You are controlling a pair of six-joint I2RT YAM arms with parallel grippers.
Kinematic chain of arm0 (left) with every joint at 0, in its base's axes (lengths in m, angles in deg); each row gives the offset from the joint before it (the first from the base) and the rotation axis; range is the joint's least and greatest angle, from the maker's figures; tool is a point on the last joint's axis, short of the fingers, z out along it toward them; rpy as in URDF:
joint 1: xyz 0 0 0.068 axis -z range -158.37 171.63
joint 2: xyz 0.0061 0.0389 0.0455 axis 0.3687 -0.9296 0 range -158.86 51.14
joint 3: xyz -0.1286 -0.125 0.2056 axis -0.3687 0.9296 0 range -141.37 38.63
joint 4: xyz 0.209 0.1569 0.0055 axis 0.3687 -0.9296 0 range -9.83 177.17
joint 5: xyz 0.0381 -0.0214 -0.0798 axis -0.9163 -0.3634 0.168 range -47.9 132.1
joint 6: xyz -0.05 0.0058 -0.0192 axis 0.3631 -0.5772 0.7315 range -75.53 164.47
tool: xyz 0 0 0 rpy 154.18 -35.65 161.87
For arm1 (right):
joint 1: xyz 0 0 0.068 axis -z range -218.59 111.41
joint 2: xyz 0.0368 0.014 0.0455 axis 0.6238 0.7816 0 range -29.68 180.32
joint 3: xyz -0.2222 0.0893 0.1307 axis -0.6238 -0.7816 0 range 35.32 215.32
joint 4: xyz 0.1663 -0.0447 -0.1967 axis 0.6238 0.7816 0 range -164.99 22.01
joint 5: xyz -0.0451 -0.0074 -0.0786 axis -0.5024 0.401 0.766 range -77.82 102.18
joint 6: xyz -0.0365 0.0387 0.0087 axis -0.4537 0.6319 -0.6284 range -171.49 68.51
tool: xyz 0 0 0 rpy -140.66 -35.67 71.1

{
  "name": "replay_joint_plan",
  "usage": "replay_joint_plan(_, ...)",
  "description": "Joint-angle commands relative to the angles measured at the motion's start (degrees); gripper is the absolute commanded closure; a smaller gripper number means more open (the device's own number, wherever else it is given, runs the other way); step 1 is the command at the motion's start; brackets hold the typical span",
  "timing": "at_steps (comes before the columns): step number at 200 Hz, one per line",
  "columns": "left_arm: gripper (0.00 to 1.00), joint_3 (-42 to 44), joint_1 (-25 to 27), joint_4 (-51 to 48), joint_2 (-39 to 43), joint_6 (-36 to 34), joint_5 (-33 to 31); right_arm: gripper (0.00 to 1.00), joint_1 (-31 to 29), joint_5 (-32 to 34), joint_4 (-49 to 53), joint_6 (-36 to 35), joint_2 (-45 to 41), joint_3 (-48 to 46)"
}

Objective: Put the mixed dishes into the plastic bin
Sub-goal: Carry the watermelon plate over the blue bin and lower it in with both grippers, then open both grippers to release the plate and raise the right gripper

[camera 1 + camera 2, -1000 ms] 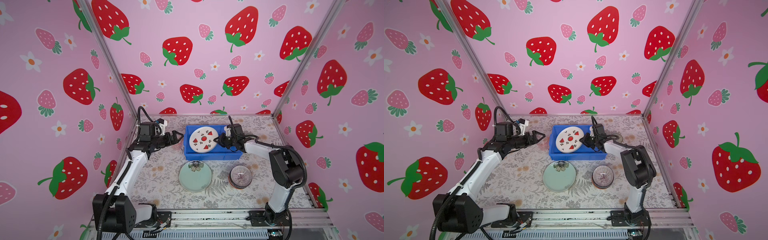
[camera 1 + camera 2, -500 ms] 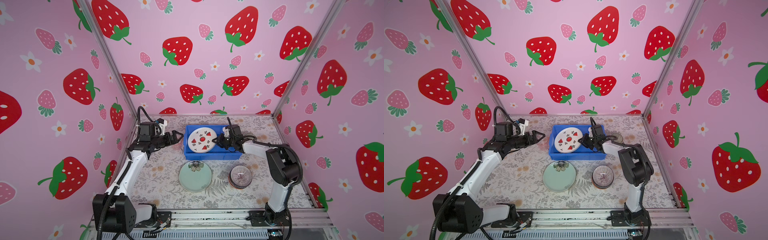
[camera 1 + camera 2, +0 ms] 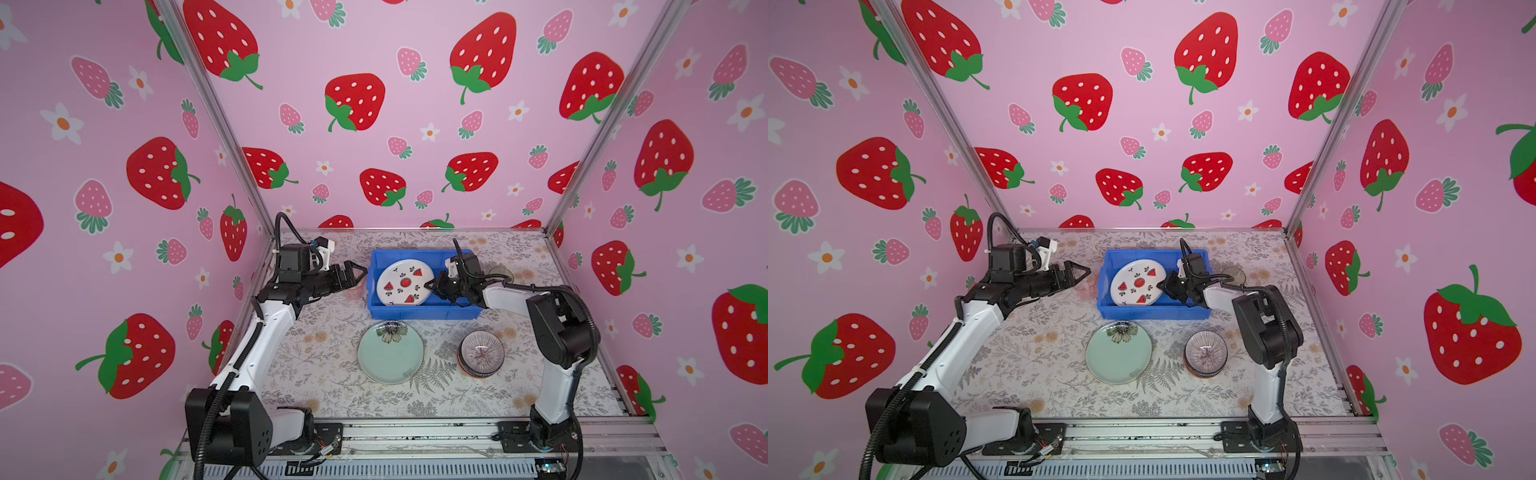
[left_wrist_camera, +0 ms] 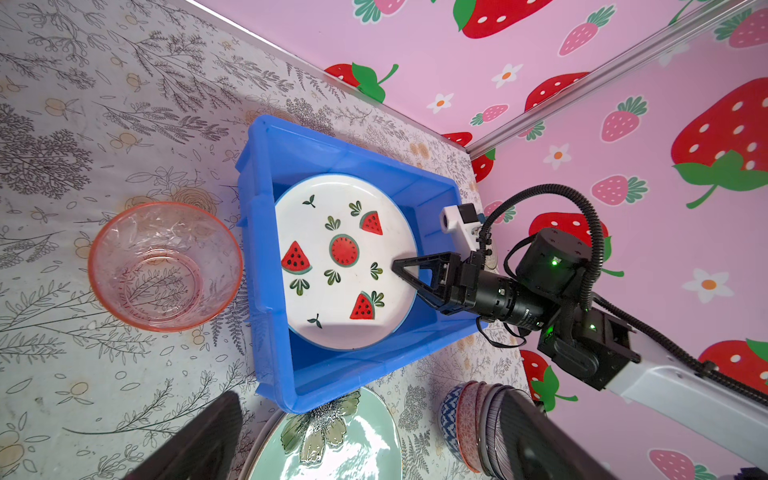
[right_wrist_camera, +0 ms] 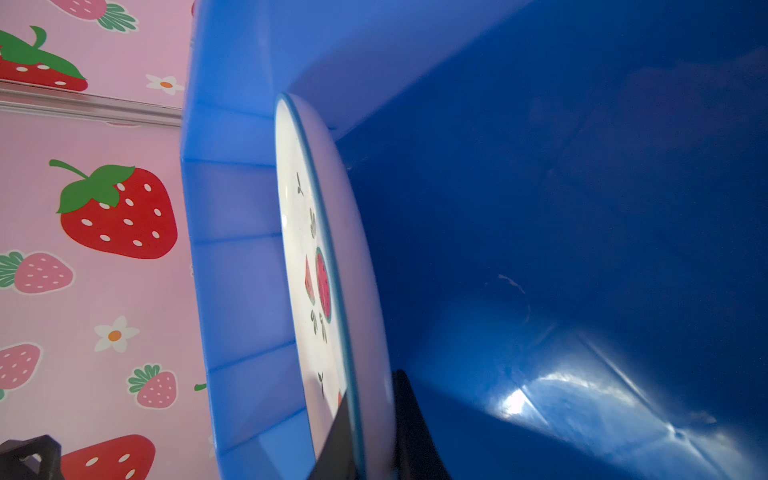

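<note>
The watermelon-print plate (image 3: 405, 282) (image 3: 1136, 282) (image 4: 340, 262) sits tilted inside the blue plastic bin (image 3: 419, 313) (image 3: 1150, 312) (image 4: 266, 249), its far edge toward the bin's left wall. My right gripper (image 3: 430, 286) (image 3: 1163, 286) (image 5: 365, 436) is shut on the plate's right rim (image 5: 320, 249), one finger on each face. My left gripper (image 3: 359, 274) (image 3: 1084, 272) (image 4: 370, 397) hangs open and empty left of the bin, above the pink tumbler (image 3: 1086, 289) (image 4: 164, 266). Outside the bin lie a pale green flowered plate (image 3: 390, 355) (image 4: 332, 444) and a stack of small bowls (image 3: 482, 353) (image 4: 469, 424).
The pale green plate's far edge nearly touches the bin's front wall. A translucent tumbler (image 3: 1233, 274) lies right of the bin, behind my right arm. Pink strawberry walls close in the left, back and right sides. An aluminium rail (image 3: 415, 432) runs along the front.
My right gripper has moved slightly left and down with the plate inside the bin. The left arm has not moved.
</note>
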Motion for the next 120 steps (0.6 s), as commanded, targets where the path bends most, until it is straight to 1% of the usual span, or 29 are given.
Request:
replay_joint_plan(1, 0.01, 0.43, -0.29, 1.35, -0.07, -0.08, 1.48, 0.97, -0.43, -1.85, -6.72, 1.41, -0.32, 0.24)
replay_joint_plan(24, 0.01, 0.47, -0.30, 1.29, -0.01, -0.06, 1.48, 0.86, -0.43, -1.58, -6.02, 0.77, 0.23, 0.04)
replay_joint_plan(70, 0.01, 0.54, -0.29, 1.38, -0.09, 0.11, 1.66, 0.76, -0.43, -0.90, -5.24, -0.16, 0.96, -0.89)
replay_joint_plan(120, 0.01, 0.52, -0.32, 1.57, -0.18, 0.21, 2.01, 0.61, -0.45, 0.86, -2.64, -2.08, 0.95, -0.64)
